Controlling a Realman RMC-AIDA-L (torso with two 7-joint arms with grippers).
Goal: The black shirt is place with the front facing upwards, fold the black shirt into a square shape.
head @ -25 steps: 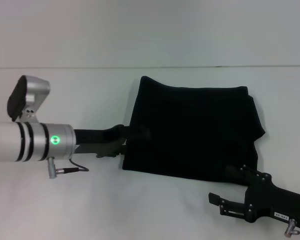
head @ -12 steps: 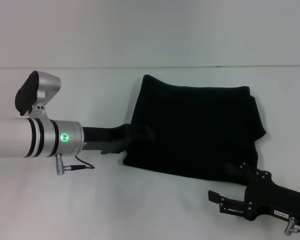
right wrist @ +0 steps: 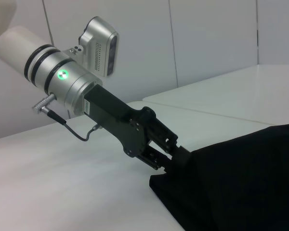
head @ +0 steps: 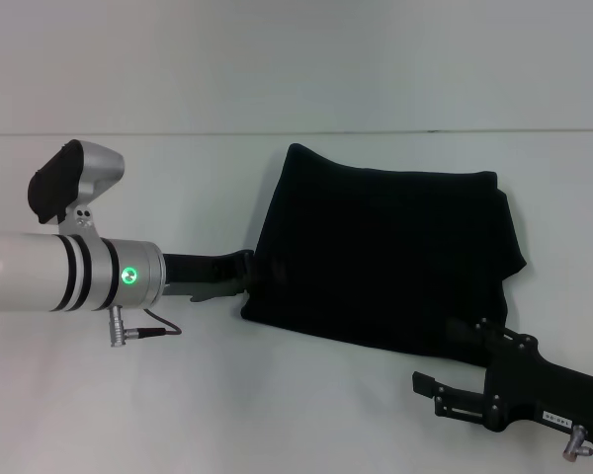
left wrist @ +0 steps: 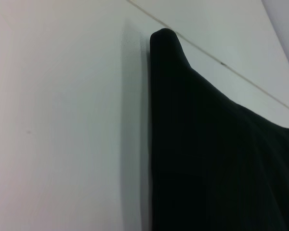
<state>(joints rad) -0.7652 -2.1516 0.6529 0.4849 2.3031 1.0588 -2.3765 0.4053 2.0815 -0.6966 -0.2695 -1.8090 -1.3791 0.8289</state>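
On the white table top (head: 306, 415), at the left, the black left gripper (head: 245, 276) on its silver-and-white arm reaches the near left edge of the folded plain black cloth shirt (head: 385, 252), its fingers (right wrist: 179, 155) closing on that hem. At the right, the black right gripper (head: 471, 339) lies at the shirt's near right corner, and its fingers are parted.

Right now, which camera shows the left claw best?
The right wrist view: the left claw shows from the side, at the edge of the black shirt. The head view shows it dark against the cloth. The left wrist view shows only shirt and table.
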